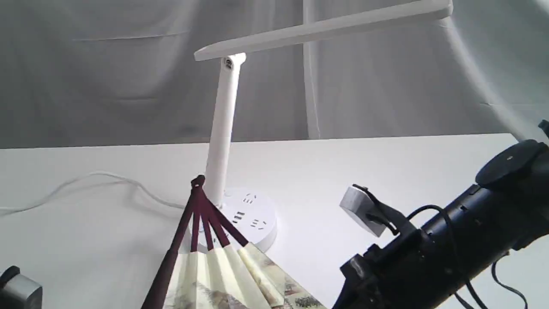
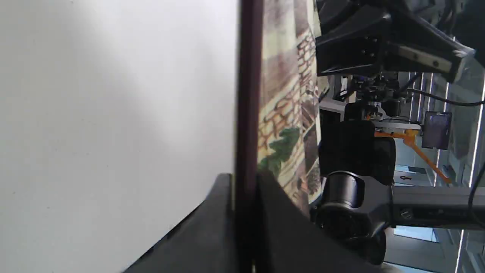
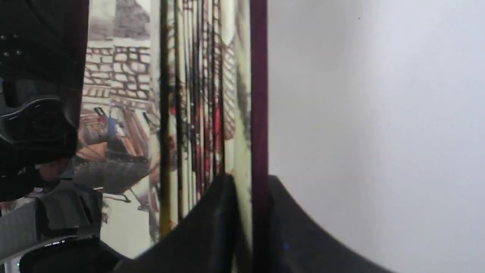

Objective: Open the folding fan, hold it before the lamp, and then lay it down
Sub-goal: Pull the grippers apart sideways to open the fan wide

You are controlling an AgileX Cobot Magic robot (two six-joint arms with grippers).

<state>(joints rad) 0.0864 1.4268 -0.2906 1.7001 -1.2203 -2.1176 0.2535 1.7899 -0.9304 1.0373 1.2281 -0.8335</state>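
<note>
Right gripper (image 3: 248, 189) and left gripper (image 2: 244, 185) are each clamping a maroon outer rib of the folding fan (image 1: 214, 266), its cream landscape leaf partly spread, pivot uppermost.

place: robot lab | evidence: draped backdrop (image 1: 107, 77), white table (image 1: 386, 171), robot arm (image 1: 454, 240)

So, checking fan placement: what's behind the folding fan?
The lamp: its stem and socketed base show past the folding fan ribs; the base's left part is covered.
</note>
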